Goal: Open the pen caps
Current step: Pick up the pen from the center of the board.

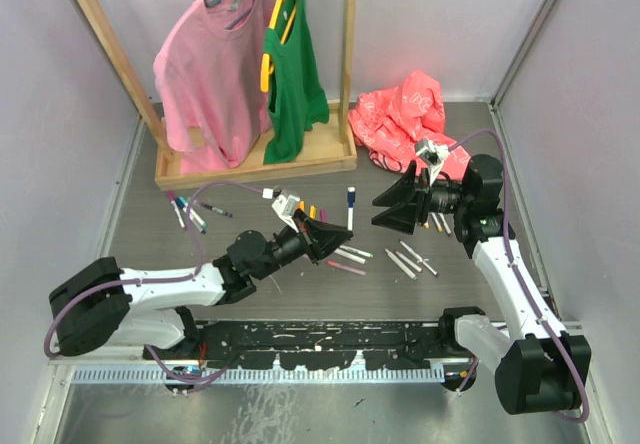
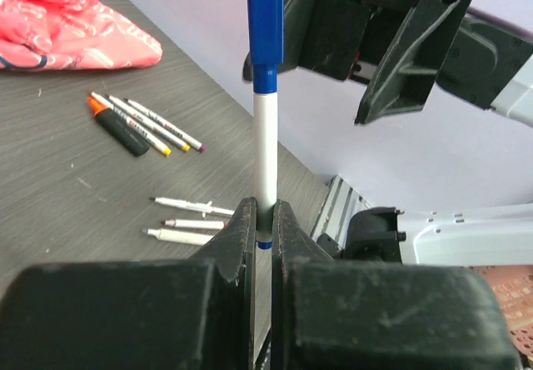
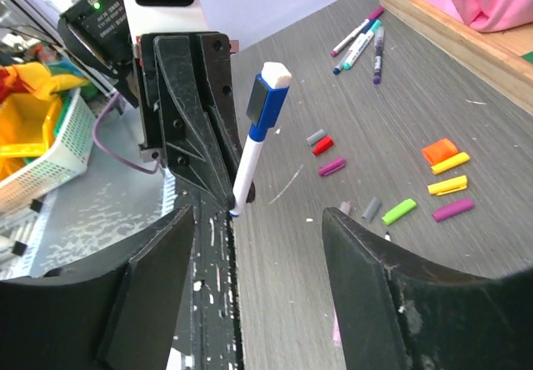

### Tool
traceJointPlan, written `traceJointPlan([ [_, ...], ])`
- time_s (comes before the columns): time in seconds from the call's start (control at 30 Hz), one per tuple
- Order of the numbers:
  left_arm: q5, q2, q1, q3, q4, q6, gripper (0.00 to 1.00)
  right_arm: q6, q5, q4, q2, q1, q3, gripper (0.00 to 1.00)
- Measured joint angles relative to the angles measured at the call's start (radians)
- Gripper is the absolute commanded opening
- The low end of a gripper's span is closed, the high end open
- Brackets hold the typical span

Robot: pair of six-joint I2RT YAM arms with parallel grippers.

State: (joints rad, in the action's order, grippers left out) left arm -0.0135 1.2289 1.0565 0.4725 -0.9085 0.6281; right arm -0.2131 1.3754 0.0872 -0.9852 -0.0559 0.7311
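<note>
Task part-way | left fingers [image 2: 237,245] clamp white pen [image 2: 266,153] upright, centre frame, blue cap [image 2: 266,28] on | right fingers [image 3: 391,287] wide, empty | in right wrist view, loose caps [image 3: 447,187] on counter [image 3: 400,103], right | pens [image 3: 358,41] upper right there look capped

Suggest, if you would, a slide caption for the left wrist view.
Left gripper clamps a white pen by its lower end, blue cap on, facing the open right gripper.

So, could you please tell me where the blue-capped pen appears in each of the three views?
Top view: blue-capped pen, centre of the picture.
Left wrist: centre, rising from the left claw.
Right wrist: left of centre, leaning right.
Shared landmark: the left claw pinching its lower end.
</note>
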Motion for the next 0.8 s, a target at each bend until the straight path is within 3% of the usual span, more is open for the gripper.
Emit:
traceJointPlan([
  [0.07, -0.021, 0.030, 0.018, 0.018, -0.028, -0.008, 0.00, -0.038, -0.002, 0.035, 0.002, -0.009, -0.013, 0.75],
  [0.37, -0.096, 0.156, 0.084, 0.086, -0.114, -0.019, 0.00, -0.348, -0.066, 0.311, 0.008, -0.027, -0.152, 0.76],
  [0.57, -0.134, 0.188, 0.105, 0.108, -0.135, -0.018, 0.00, -0.422, -0.096, 0.401, 0.011, -0.035, -0.172, 0.74],
  [0.7, -0.150, 0.207, 0.117, 0.123, -0.142, -0.018, 0.00, -0.433, -0.109, 0.422, 0.011, -0.041, -0.176, 0.71],
  [0.8, -0.159, 0.218, 0.125, 0.130, -0.146, -0.017, 0.00, -0.438, -0.117, 0.431, 0.011, -0.043, -0.180, 0.60],
])
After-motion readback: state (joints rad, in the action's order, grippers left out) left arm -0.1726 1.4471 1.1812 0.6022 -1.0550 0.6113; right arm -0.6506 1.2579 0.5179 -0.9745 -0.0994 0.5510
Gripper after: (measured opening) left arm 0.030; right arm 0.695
